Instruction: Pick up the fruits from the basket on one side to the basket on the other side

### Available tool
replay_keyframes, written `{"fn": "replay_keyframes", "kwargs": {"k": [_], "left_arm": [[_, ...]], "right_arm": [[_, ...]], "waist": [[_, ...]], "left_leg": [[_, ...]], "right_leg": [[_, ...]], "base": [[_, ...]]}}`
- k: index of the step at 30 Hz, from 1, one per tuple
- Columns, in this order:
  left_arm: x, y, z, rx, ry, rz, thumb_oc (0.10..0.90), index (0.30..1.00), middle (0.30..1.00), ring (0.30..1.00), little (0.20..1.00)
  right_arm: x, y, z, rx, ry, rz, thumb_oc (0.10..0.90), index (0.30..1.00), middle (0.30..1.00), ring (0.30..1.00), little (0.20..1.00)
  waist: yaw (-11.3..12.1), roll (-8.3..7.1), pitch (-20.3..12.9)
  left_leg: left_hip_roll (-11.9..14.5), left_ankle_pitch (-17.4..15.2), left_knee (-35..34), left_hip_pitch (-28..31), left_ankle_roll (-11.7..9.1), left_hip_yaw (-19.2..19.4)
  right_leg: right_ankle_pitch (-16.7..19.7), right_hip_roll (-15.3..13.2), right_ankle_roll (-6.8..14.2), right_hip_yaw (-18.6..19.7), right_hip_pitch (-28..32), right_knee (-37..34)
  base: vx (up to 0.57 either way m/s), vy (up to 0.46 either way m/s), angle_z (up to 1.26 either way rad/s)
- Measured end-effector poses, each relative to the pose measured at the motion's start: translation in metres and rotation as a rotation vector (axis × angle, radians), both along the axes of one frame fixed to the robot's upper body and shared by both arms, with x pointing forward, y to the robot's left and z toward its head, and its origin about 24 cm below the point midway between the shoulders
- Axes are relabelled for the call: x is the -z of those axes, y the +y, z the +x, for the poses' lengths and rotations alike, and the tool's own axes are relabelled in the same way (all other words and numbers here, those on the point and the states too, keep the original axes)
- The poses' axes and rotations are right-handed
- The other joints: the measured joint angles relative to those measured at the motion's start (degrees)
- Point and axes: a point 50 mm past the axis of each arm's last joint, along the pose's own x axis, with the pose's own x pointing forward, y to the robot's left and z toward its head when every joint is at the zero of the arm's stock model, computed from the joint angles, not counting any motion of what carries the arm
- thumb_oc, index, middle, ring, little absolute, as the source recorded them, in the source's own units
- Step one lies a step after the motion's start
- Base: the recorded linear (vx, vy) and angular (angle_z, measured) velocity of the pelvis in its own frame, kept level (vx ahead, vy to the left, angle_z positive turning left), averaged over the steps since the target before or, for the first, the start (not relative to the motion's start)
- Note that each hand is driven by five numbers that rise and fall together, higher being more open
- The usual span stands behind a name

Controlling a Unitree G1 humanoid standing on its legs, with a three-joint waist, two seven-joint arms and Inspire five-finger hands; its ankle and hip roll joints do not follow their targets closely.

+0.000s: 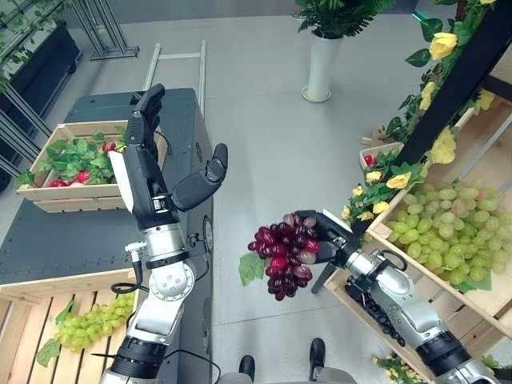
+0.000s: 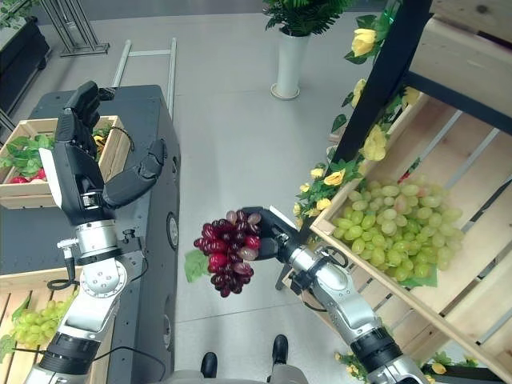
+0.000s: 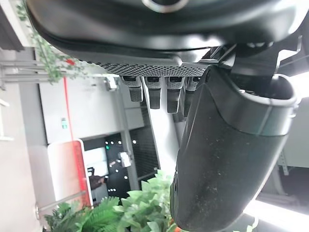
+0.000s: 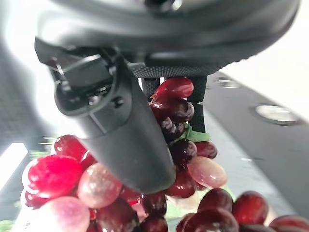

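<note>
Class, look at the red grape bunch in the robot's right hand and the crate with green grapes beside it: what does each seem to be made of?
Red grape bunch: probably plastic imitation fruit, judging by the glossy, even skins and stiff leaf; real fruit cannot be ruled out. The right hand has its fingers curled round it. Crate: pale unfinished wood, shown by visible grain and slatted boards.

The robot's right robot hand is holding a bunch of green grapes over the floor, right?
Not quite. The bunch of grapes in the right robot hand is dark red, not green, as the left eye view and right wrist view show. It does hang over the floor. The green grapes lie in the wooden crate beside it.
</note>
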Motion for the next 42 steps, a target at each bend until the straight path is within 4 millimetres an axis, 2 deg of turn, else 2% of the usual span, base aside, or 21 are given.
{"fn": "replay_keyframes", "kwargs": {"k": [4,10,14,15,17,19,24,25,26,27,28,30,33,36,42], "left_arm": [[0.001,0.001,0.000,-0.014,-0.001,-0.031,0.800,0.900,0.900,0.900,0.900],[0.003,0.002,0.000,-0.020,0.003,-0.057,0.800,0.900,0.900,0.900,0.900],[0.004,-0.003,0.004,-0.022,0.001,-0.076,0.800,0.900,0.900,0.900,0.900],[0.005,-0.005,0.009,-0.020,0.003,-0.075,0.800,0.900,0.900,0.900,0.900],[0.002,-0.008,0.018,-0.016,-0.004,-0.071,0.800,0.900,0.900,0.900,0.900],[-0.003,-0.010,0.022,-0.011,-0.019,-0.071,0.800,0.900,0.900,0.900,0.900],[-0.009,-0.019,0.028,0.015,-0.041,-0.067,0.800,0.900,0.900,0.900,0.900],[-0.011,-0.020,0.028,0.016,-0.060,-0.069,0.800,0.900,0.900,0.900,0.900],[-0.012,-0.020,0.028,0.016,-0.064,-0.069,0.800,0.900,0.900,0.900,0.900],[-0.011,-0.021,0.028,0.012,-0.068,-0.082,0.800,0.900,0.900,0.900,0.900],[-0.011,-0.021,0.028,0.004,-0.070,-0.090,0.800,0.900,0.900,0.900,0.900],[-0.013,-0.021,0.028,-0.003,-0.087,-0.097,0.800,0.900,0.900,0.900,0.900],[-0.021,-0.022,0.030,-0.003,-0.131,-0.111,0.800,0.900,0.900,0.900,0.900],[-0.026,-0.025,0.033,0.004,-0.149,-0.114,0.800,0.900,0.900,0.900,0.900],[-0.020,-0.030,0.034,0.010,-0.128,-0.101,0.800,0.900,0.900,0.900,0.900]], "right_arm": [[0.019,-0.011,-0.003,0.029,0.091,-0.035,0.400,0.300,0.300,0.300,0.300],[0.046,-0.021,-0.010,0.088,0.199,-0.048,0.400,0.300,0.300,0.300,0.300],[0.059,-0.028,-0.007,0.131,0.257,-0.070,0.400,0.300,0.300,0.300,0.300],[0.062,-0.030,-0.002,0.160,0.267,-0.077,0.400,0.300,0.300,0.300,0.300],[0.059,-0.032,0.011,0.203,0.254,-0.084,0.400,0.300,0.300,0.300,0.300],[0.046,-0.030,0.026,0.236,0.220,-0.040,0.400,0.300,0.300,0.300,0.300],[0.031,-0.028,0.038,0.263,0.172,0.031,0.400,0.300,0.300,0.300,0.300],[0.029,-0.025,0.042,0.264,0.158,0.043,0.400,0.300,0.300,0.300,0.300],[0.029,-0.024,0.044,0.265,0.159,0.048,0.400,0.300,0.300,0.300,0.300],[0.029,-0.022,0.046,0.268,0.162,0.051,0.400,0.300,0.300,0.300,0.300],[0.028,-0.020,0.049,0.271,0.162,0.054,0.400,0.300,0.300,0.300,0.300],[0.027,-0.019,0.051,0.280,0.156,0.061,0.400,0.300,0.300,0.300,0.300],[0.023,-0.021,0.053,0.310,0.139,0.112,0.400,0.300,0.300,0.300,0.300],[0.019,-0.023,0.055,0.369,0.137,0.180,0.400,0.300,0.300,0.300,0.300],[0.011,-0.031,0.061,0.511,0.120,0.389,0.400,0.300,0.300,0.300,0.300]], "waist": [[-0.02,0.00,0.00],[-0.04,-0.04,-0.06],[0.79,-0.16,0.05],[0.78,-0.23,1.08],[1.03,-0.30,4.48],[0.88,-0.37,8.21],[0.82,0.11,13.60],[1.00,0.09,14.85],[0.96,-0.06,15.32],[0.86,0.39,16.27],[1.01,1.29,16.99],[0.93,1.99,17.78],[0.96,2.53,18.54],[0.85,2.66,19.44],[0.83,3.29,20.00]], "left_leg": [[1.26,0.09,0.01,-0.02,-1.01,-1.20],[1.31,0.33,0.40,-1.51,-1.33,-2.65],[0.48,0.39,3.96,-7.65,-1.61,-3.52],[0.12,-0.27,7.14,-10.34,-1.74,-4.37],[0.18,-2.21,12.20,-13.04,-2.23,-4.41],[0.02,-4.00,17.78,-16.93,-2.43,-4.72],[-0.05,-5.20,23.74,-22.99,-2.07,-5.79],[0.21,-5.41,25.23,-24.11,-2.32,-5.71],[-0.10,-5.64,26.15,-24.66,-2.61,-5.72],[-1.02,-6.24,28.44,-25.73,-2.95,-6.55],[-0.97,-6.31,29.12,-26.21,-2.87,-7.52],[-0.97,-6.34,29.49,-26.73,-2.83,-8.08],[-0.94,-6.34,30.21,-27.87,-2.82,-8.70],[-1.21,-7.57,32.78,-29.22,-2.84,-7.99],[-1.10,-8.30,34.69,-29.96,-2.48,-7.28]], "right_leg": [[-0.29,1.19,-1.03,-0.61,0.35,-0.02],[-0.30,1.11,-1.31,-2.16,-0.19,0.01],[0.40,0.85,-1.72,-2.45,-4.99,1.38],[0.19,0.70,-1.93,-2.40,-6.69,3.27],[-0.76,0.81,-2.39,-2.41,-8.72,6.85],[-2.54,0.55,-2.74,-2.39,-12.39,11.93],[-3.21,0.38,-3.22,-2.55,-17.17,16.50],[-6.66,0.18,-4.41,-2.48,-20.04,24.72],[-9.88,-0.06,-5.29,-2.44,-21.53,29.56],[-12.84,-0.30,-4.32,-2.22,-22.14,31.39],[-12.38,0.40,-4.50,-2.12,-22.12,31.02],[-12.12,0.77,-4.48,-2.00,-22.25,30.87],[-11.08,1.39,-4.19,-2.04,-22.61,28.81],[-11.13,1.46,-4.32,-0.83,-23.73,30.87],[-10.56,1.98,-4.02,-0.14,-23.78,30.40]], "base": [[0.01,-0.121,0.07],[-0.09,-0.043,0.12],[-0.21,-0.024,0.12],[-0.19,-0.017,0.19],[-0.18,0.002,0.08],[-0.13,0.007,-0.01],[-0.09,0.029,0.03],[-0.08,0.044,0.02],[-0.07,0.031,0.11],[-0.06,0.015,0.11],[-0.07,0.011,0.09],[-0.06,-0.002,0.01],[-0.04,-0.006,-0.16],[-0.02,-0.010,-0.09],[0.02,-0.014,-0.07]]}}
